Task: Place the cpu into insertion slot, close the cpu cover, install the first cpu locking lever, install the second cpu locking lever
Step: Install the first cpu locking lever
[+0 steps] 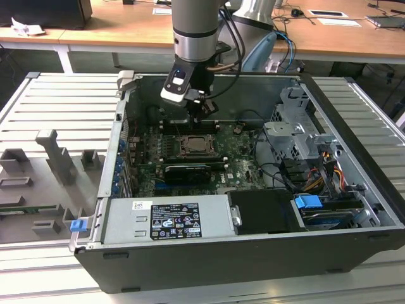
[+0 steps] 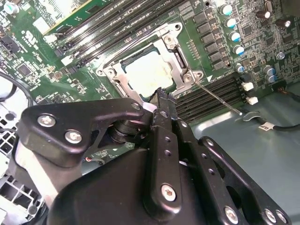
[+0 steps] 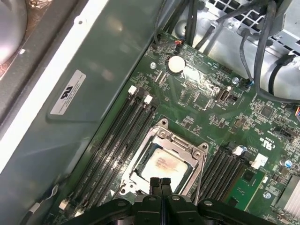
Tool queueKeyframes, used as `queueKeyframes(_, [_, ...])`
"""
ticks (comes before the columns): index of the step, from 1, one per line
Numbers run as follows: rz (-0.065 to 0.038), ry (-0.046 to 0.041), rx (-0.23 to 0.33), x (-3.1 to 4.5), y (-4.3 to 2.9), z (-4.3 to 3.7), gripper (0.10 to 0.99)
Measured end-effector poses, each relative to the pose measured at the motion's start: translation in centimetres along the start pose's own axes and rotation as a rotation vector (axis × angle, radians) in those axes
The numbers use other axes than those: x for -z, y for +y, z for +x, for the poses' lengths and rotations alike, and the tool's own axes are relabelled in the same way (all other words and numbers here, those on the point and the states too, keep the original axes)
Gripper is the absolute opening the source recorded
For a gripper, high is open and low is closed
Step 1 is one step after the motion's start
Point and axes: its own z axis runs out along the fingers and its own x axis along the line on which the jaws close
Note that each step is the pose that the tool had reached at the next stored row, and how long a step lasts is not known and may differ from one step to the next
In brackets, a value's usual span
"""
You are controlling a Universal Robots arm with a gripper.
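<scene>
The cpu (image 3: 166, 165) lies flat in the insertion slot (image 1: 193, 147) on the green board; its pale top also shows in the second wrist view (image 2: 147, 72). The silver cpu cover (image 3: 180, 143) lies down around it as a frame (image 2: 174, 47). A thin metal locking lever (image 2: 218, 97) sticks out from one socket corner, away from the frame. My gripper (image 1: 197, 117) hangs just above the socket's edge, and its black fingertips (image 3: 161, 182) are pressed together with nothing between them. In the second wrist view the gripper (image 2: 161, 96) hides one edge of the socket.
Long black memory slots (image 3: 124, 131) flank the socket on both sides. Black cables (image 1: 272, 168) and a metal drive cage (image 1: 297, 136) fill the case on the exterior view's right. The power supply (image 1: 168, 218) sits at the front. The grey case wall (image 3: 70, 93) rises close behind the socket.
</scene>
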Motion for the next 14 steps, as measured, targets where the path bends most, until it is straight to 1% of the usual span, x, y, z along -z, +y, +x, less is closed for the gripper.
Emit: queueKeyframes(14, [0.000, 0.0039, 0.066, 0.00, 0.01, -0.01, 0.106])
